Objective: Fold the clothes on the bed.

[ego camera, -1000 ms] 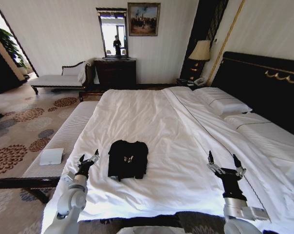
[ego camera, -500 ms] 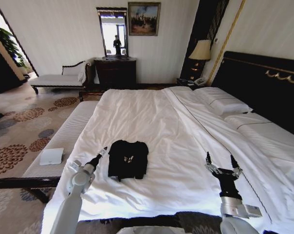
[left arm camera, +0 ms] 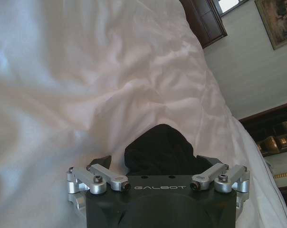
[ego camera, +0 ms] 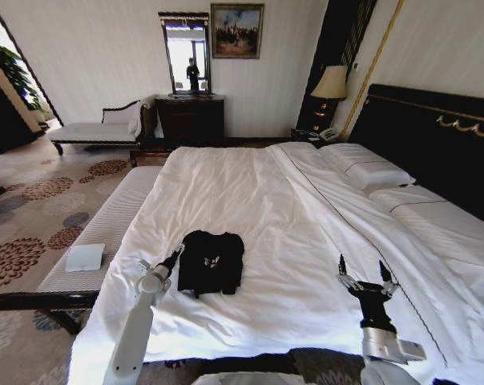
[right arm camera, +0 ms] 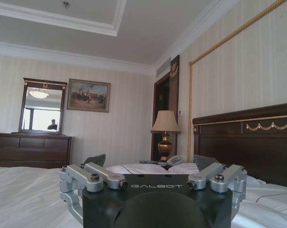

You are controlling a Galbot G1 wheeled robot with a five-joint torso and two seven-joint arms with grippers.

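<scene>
The clothes are one black T-shirt [ego camera: 211,261] lying flat on the near part of the bed [ego camera: 250,192], with a small white mark on top. My left gripper [ego camera: 176,253] reaches low over the white sheet and stands open at the shirt's left edge. In the left wrist view the shirt [left arm camera: 162,149] lies just ahead between the spread fingers of the left gripper [left arm camera: 155,160]. My right gripper [ego camera: 360,273] is held upright and open over the sheet, well right of the shirt, with nothing in it. The right wrist view shows the right gripper [right arm camera: 150,162] facing the far wall.
A pale upholstered bench [ego camera: 106,224] runs along the bed's left side, with a white flat item [ego camera: 85,257] on it. Pillows [ego camera: 362,168] and a dark headboard [ego camera: 434,136] are at the right. A lamp [ego camera: 332,84], dresser [ego camera: 190,119] and chaise [ego camera: 98,128] stand at the far wall.
My left arm has stretched forward and to the right, from beside the bed's edge to the shirt's left edge. The right gripper has sunk slightly. The shirt has not moved.
</scene>
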